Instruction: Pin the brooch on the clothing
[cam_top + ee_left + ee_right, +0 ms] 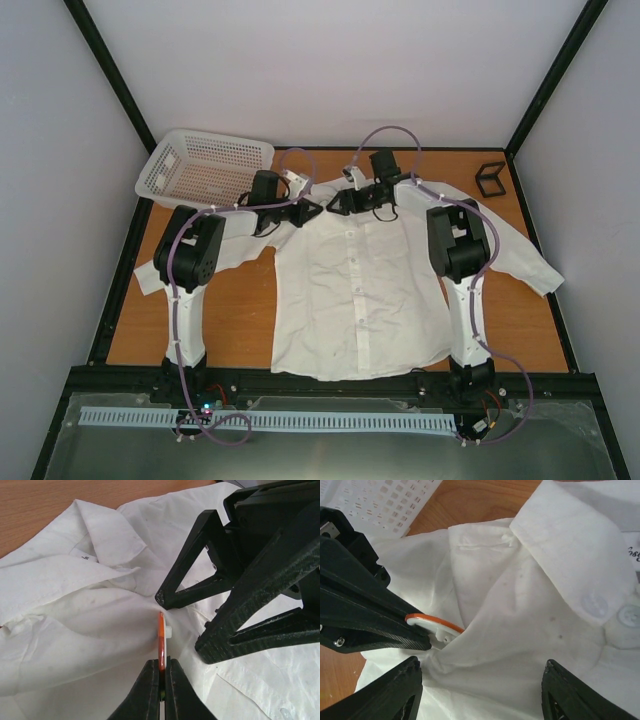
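Brooch [161, 640] is pinched in the left gripper [162, 669], right up against the shirt [360, 290] just below the collar.

Top view: the shirt lies front-up on the wooden table [230, 320] and both arms reach to its collar end, tips nearly meeting. The brooch is too tiny to spot here. There's a white basket [205, 165] back left and a black cube frame [490, 178] back right.
Left wrist: the jaws are clamped tight on the disc's lower edge. The disc stands edge-on, orange rim up, with a white nub pushed into the cloth.
Right wrist: only this view shows the pale face, tucked into a fold. The right gripper [482, 667] is spread wide around that fold, gripping nothing, with the brooch just ahead of its left finger.
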Tool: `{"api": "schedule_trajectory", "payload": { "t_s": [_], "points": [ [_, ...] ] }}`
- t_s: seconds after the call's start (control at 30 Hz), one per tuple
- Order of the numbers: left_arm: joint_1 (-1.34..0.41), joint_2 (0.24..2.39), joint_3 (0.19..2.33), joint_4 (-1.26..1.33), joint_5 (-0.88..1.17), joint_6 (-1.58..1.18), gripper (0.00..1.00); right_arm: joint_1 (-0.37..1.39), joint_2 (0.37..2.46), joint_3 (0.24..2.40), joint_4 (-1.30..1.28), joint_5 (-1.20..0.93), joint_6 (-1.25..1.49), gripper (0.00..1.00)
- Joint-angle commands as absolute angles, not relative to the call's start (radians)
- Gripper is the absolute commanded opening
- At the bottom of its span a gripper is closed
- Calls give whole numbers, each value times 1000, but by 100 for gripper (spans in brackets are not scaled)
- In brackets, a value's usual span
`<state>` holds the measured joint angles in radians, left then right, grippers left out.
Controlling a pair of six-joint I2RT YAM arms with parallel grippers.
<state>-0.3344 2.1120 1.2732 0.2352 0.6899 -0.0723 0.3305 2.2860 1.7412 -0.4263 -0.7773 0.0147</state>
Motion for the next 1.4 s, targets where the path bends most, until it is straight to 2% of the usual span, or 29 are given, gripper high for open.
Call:
{"api": "schedule_trajectory", "payload": {
  "t_s": [0.0, 0.2, 0.47, 0.7, 1.07, 1.27, 1.37],
  "points": [
    [-330, 2074, 1292, 296, 711, -36, 1, 321, 2219, 1714, -425, -809, 14, 66],
    [-329, 2080, 1290, 288, 704, -31, 1, 294, 2160, 1656, -389, -830, 13, 83],
    [-328, 2066, 1290, 261, 697, -18, 1, 265, 2149, 1571, -327, -854, 6, 92],
    [-328, 2062, 1295, 259, 720, -28, 1, 282, 2249, 1585, -237, -935, 51, 83],
    [-328, 2051, 1295, 263, 765, -26, 1, 315, 2379, 1722, -285, -896, 80, 55],
    [-328, 2049, 1305, 279, 821, -42, 1, 325, 2413, 1739, -343, -839, 64, 53],
    [-325, 2053, 1303, 272, 819, -39, 1, 317, 2389, 1712, -313, -853, 78, 55]
  ]
}}
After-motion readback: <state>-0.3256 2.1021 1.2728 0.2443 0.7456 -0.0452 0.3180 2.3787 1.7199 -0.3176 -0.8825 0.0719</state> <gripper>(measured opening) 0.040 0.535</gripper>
